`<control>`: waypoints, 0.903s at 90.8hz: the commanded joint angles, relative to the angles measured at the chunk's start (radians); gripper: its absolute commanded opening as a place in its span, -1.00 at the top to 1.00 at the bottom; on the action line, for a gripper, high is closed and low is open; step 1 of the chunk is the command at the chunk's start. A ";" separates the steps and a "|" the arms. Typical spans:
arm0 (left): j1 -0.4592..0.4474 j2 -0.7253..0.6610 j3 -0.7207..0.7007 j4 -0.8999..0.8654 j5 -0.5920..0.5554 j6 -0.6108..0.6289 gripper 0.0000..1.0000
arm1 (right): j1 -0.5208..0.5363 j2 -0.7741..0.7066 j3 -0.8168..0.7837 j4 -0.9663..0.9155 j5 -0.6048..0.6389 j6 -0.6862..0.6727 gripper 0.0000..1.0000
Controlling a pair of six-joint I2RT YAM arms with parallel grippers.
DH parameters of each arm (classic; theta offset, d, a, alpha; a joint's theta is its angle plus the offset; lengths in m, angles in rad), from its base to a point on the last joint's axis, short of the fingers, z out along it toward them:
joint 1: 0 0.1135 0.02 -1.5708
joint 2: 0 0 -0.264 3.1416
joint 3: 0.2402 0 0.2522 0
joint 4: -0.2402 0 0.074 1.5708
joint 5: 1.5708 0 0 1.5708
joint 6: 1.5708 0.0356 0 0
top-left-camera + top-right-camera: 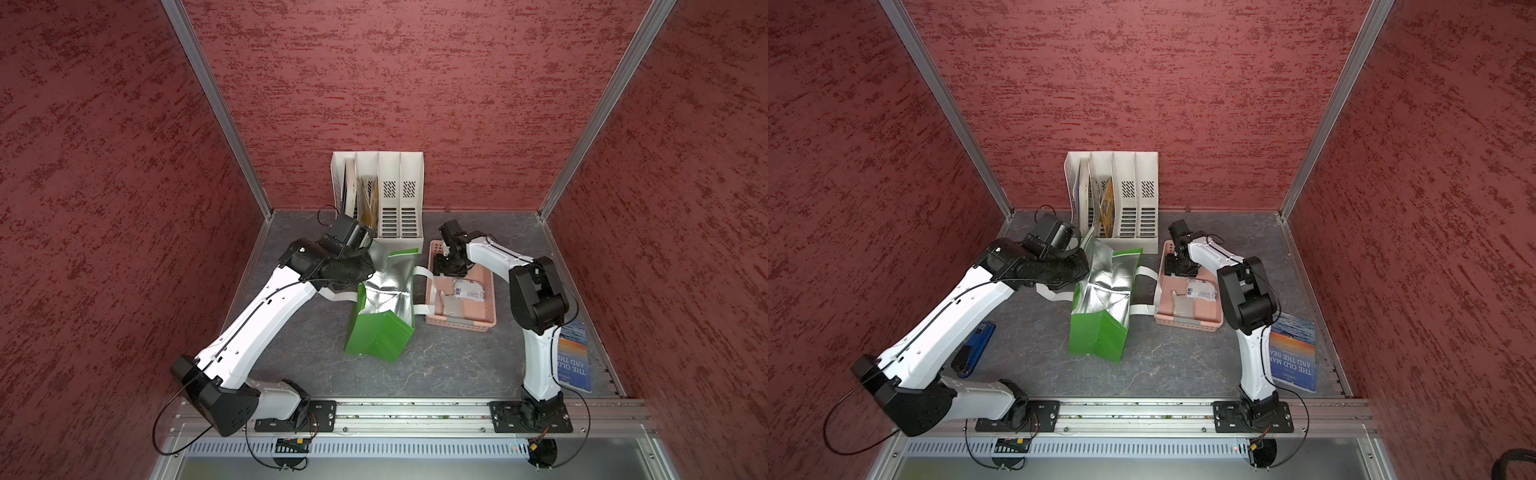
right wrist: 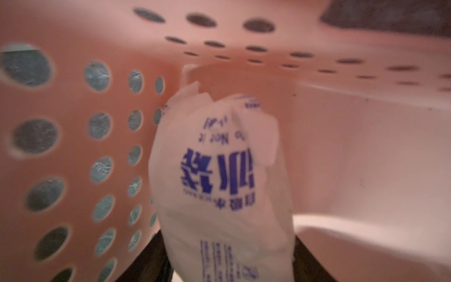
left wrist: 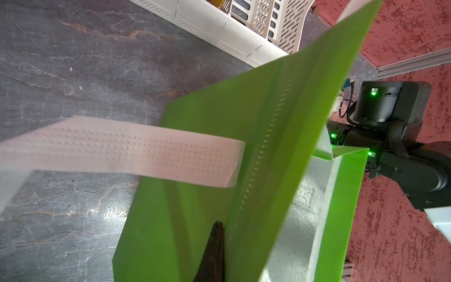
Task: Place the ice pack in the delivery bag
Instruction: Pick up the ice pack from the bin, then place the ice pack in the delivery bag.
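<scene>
Pick made, placement not. Left hand [image 3: 217,228] is pressed together on the green wall of the delivery bag [image 1: 380,332] near its rim, holding the mouth up and open. Silver lining shows in both top views, and nothing is visible inside. The bag stands on the grey surface [image 1: 457,365], just beside the pink basket [image 1: 461,325]. Right hand [image 2: 227,258] pinches the ice pack [image 2: 219,171], a white pouch with blue print, with dark fingers [image 2: 151,266] on either side of its lower end. The pack is inside the basket, perforated walls around it. I cannot tell whether it is clear of the basket floor. Other pouches [image 1: 469,291] lie loose in the basket. Left to do, by my reckoning: lift over the basket wall, carry across to the bag mouth, release inside.
</scene>
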 commanded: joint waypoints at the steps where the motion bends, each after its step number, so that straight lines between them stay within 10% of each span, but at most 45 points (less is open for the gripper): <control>1: 0.005 -0.009 0.006 -0.017 -0.052 0.029 0.97 | -0.006 -0.122 -0.029 0.025 -0.005 0.003 0.87; 49: 0.009 0.056 0.001 0.032 -0.026 0.032 0.95 | 0.054 -0.658 -0.028 -0.130 -0.227 0.138 1.00; 82: 0.004 0.067 -0.007 0.053 -0.032 0.010 0.95 | 0.338 -0.549 0.129 -0.127 -0.289 0.114 1.00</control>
